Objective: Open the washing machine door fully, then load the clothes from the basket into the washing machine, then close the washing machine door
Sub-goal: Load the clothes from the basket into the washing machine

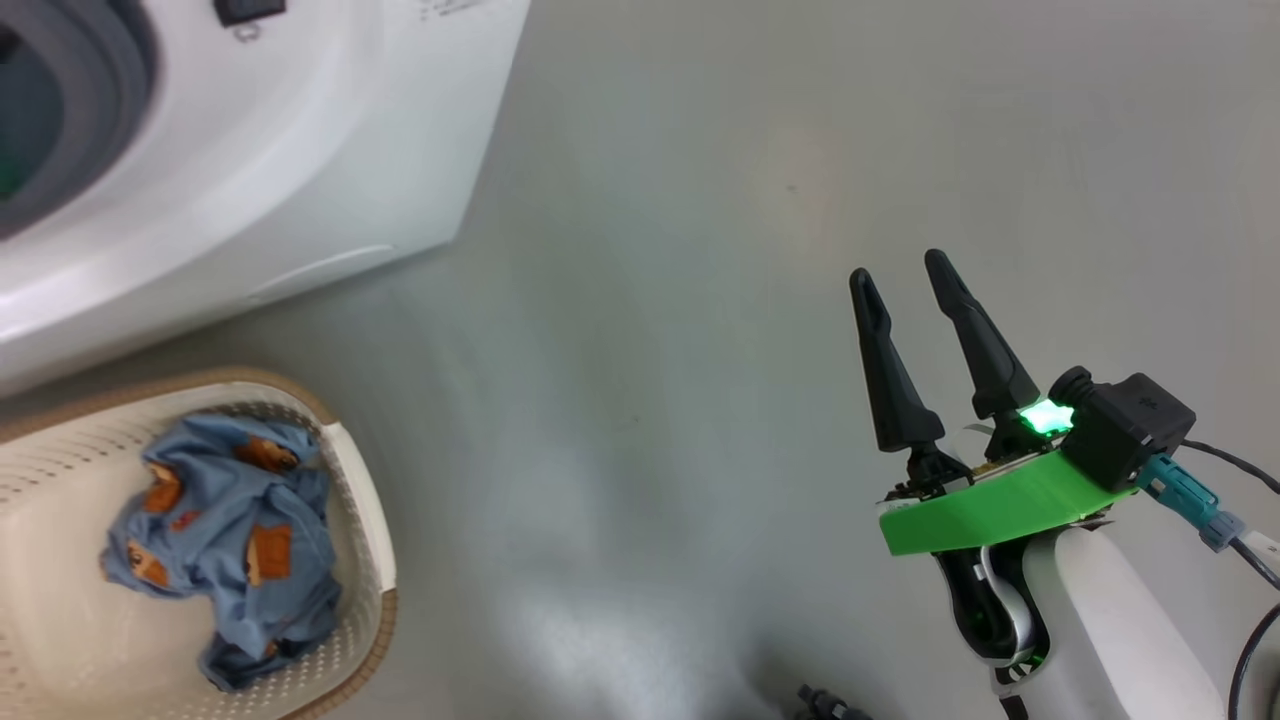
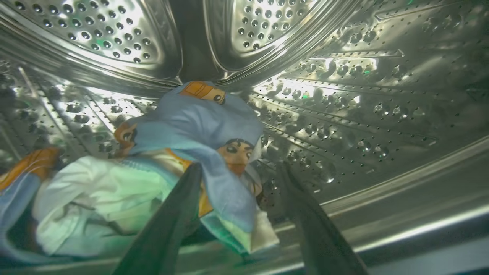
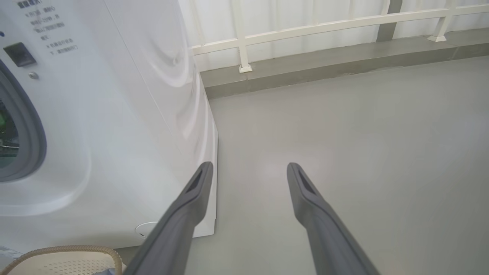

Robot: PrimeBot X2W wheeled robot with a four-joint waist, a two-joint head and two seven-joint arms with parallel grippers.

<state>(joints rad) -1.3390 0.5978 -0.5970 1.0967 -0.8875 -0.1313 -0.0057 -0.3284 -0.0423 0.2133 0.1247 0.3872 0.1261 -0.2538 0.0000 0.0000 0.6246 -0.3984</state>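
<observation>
The washing machine (image 1: 300, 150) stands at the upper left with its grey gasket (image 1: 110, 60) showing; its door is out of view. Inside the steel drum (image 2: 344, 95), my left gripper (image 2: 238, 168) is open, and a piece of the clothes (image 2: 198, 118), light blue with cartoon faces, lies heaped between and beyond its fingers, against the left one. More of the clothes (image 1: 230, 520) lie crumpled in the cream basket (image 1: 370, 520) on the floor before the machine. My right gripper (image 1: 898, 266) is open and holds nothing above the bare floor, right of the washing machine (image 3: 114, 114).
Grey floor (image 1: 650, 350) stretches between the basket and my right arm. A white railing (image 3: 305, 28) on a low ledge (image 3: 324, 65) runs along the far side. Cables (image 1: 1240, 540) trail from my right wrist. The basket rim (image 3: 57, 250) shows at the lower left.
</observation>
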